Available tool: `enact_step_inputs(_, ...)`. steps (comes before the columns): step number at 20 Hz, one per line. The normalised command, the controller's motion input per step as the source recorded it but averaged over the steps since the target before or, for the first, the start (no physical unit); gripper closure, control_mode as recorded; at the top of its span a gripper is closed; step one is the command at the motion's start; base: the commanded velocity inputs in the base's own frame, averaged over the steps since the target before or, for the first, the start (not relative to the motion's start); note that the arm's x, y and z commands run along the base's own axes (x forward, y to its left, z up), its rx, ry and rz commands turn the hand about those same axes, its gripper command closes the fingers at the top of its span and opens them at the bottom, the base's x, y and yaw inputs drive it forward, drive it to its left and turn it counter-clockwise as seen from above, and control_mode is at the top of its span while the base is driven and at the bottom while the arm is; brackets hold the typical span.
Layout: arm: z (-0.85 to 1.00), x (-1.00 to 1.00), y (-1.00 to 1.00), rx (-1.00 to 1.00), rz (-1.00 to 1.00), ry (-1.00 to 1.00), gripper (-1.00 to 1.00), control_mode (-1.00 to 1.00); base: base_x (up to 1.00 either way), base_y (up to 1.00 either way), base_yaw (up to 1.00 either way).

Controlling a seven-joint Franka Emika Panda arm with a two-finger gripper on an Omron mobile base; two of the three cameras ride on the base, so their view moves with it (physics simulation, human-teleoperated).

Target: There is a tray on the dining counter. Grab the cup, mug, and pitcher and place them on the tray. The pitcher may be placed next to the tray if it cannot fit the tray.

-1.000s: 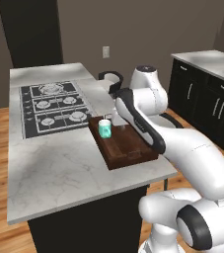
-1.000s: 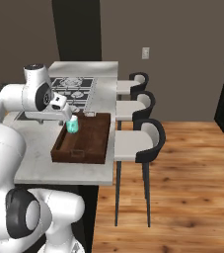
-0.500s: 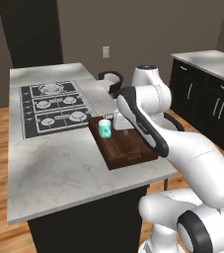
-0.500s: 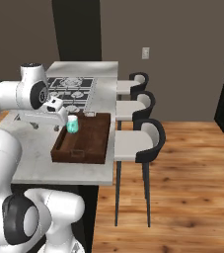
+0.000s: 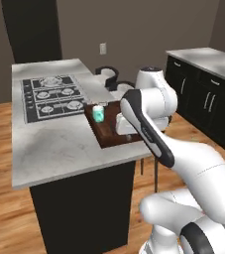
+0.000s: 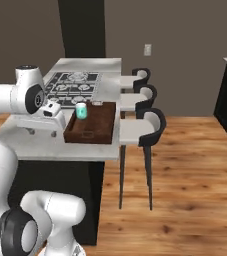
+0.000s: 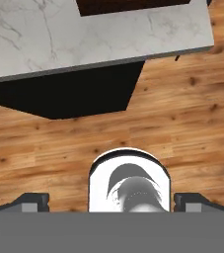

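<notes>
Right base view had my claw (image 6: 31,132) spread wide and empty, off the tray's (image 6: 92,131) near end over the floor. Mug (image 6: 81,110) stood on the tray's far corner, beyond me. One of three done, I judged; cup and pitcher left.

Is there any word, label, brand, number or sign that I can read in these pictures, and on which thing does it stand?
None: no readable text in any view.
The mug, tray and counter carry no lettering.
The cooktop has burner marks, no legible characters.
The wall plate is blank.
</notes>
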Motion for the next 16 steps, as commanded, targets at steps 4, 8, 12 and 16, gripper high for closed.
enact_step_inputs(4, 0.0, 0.0, 0.0, 0.0, 0.0, 0.0, -1.0, 1.0, -0.55, 0.93, 0.09)
enact_step_inputs(8, 0.0, 0.0, 0.0, 0.0, 0.0, 0.0, -1.0, 1.0, -0.05, 1.0, 0.15)
enact_step_inputs(12, 0.0, 0.0, 0.0, 0.0, 0.0, 0.0, -1.0, 1.0, 0.0, 1.0, 0.01)
enact_step_inputs(16, 0.0, 0.0, 0.0, 0.0, 0.0, 0.0, -1.0, 1.0, 0.0, 1.0, 0.0)
